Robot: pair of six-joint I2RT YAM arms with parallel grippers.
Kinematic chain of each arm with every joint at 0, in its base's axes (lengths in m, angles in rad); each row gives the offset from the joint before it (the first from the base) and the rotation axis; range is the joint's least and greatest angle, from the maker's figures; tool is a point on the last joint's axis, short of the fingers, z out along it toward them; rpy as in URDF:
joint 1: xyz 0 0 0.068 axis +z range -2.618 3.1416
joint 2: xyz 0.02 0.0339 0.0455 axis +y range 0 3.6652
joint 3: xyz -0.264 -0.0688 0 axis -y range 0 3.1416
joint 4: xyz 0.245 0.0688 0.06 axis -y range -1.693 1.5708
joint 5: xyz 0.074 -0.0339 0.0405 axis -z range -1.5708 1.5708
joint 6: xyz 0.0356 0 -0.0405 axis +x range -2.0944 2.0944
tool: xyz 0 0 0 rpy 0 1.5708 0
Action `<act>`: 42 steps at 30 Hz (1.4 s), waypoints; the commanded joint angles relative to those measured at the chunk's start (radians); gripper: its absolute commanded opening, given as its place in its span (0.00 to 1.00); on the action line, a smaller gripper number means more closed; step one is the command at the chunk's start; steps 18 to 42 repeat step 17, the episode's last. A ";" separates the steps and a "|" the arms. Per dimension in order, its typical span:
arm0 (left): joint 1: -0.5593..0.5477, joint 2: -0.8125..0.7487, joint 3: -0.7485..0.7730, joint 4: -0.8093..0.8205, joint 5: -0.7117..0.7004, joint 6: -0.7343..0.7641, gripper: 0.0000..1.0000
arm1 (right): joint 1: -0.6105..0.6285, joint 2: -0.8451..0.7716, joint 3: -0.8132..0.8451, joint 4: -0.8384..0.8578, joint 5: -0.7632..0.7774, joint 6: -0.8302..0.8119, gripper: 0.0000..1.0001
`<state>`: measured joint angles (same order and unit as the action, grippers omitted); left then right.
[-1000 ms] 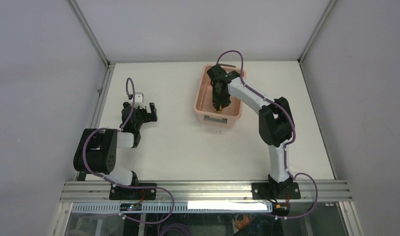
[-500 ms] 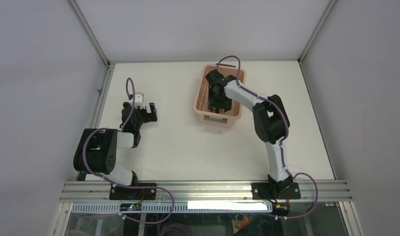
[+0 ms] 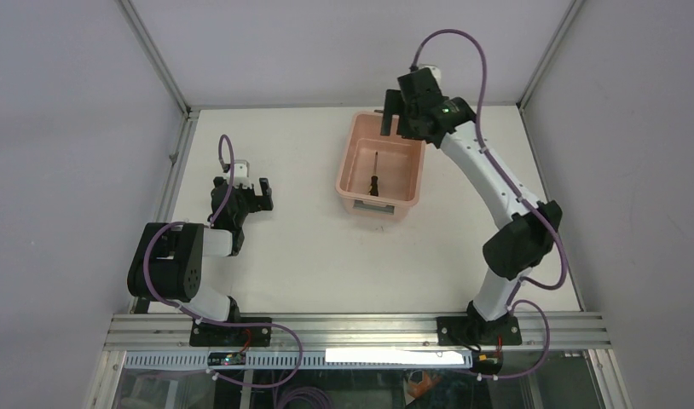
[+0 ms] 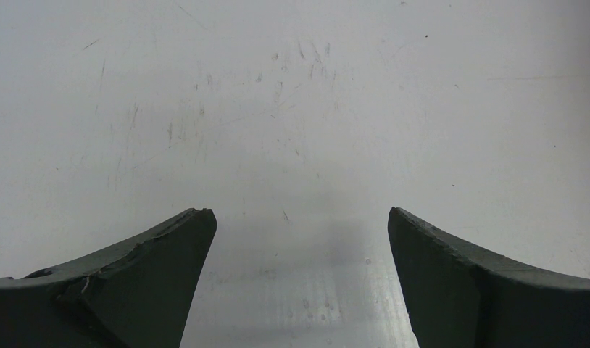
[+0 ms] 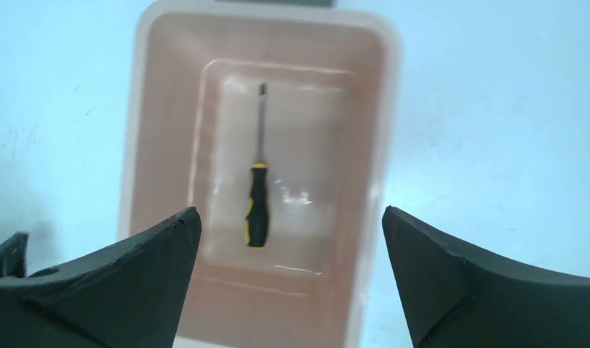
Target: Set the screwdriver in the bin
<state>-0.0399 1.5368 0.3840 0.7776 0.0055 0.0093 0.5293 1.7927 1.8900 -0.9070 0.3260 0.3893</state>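
Note:
The screwdriver [image 3: 373,182], black-handled with a yellow streak, lies flat on the floor of the pale pink bin [image 3: 418,175], shaft pointing to the far end. In the right wrist view the screwdriver [image 5: 256,206] rests near the middle of the bin [image 5: 161,130], touching nothing else. My right gripper [image 3: 395,115] hangs open and empty high above the bin's far end; in its own view the right gripper [image 5: 288,212] has its jaws wide apart. At the far left my left gripper [image 3: 255,192] stands open over bare table, and the left wrist view shows the left gripper [image 4: 299,214] empty.
The white table [image 3: 309,256] is walled in by grey panels with a metal post [image 3: 156,60] at each back corner. An aluminium rail [image 3: 352,328] carrying both arm bases runs along the near edge.
The right gripper, down inside the bin and shut on the screwdriver a second ago, has opened, let it go and risen up and back over the bin's far end. The left arm has not moved.

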 commanded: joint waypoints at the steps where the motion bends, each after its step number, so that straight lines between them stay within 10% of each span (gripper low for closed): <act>1: -0.007 -0.030 0.000 0.026 0.010 -0.019 0.99 | -0.120 -0.103 -0.060 -0.049 0.069 -0.053 0.99; 10: -0.007 -0.029 0.000 0.026 0.010 -0.019 0.99 | -0.368 -0.255 -0.204 -0.064 0.148 -0.115 0.99; 42: -0.007 -0.029 0.000 0.026 0.010 -0.019 0.99 | -0.370 -0.358 -0.304 0.032 0.199 -0.169 0.99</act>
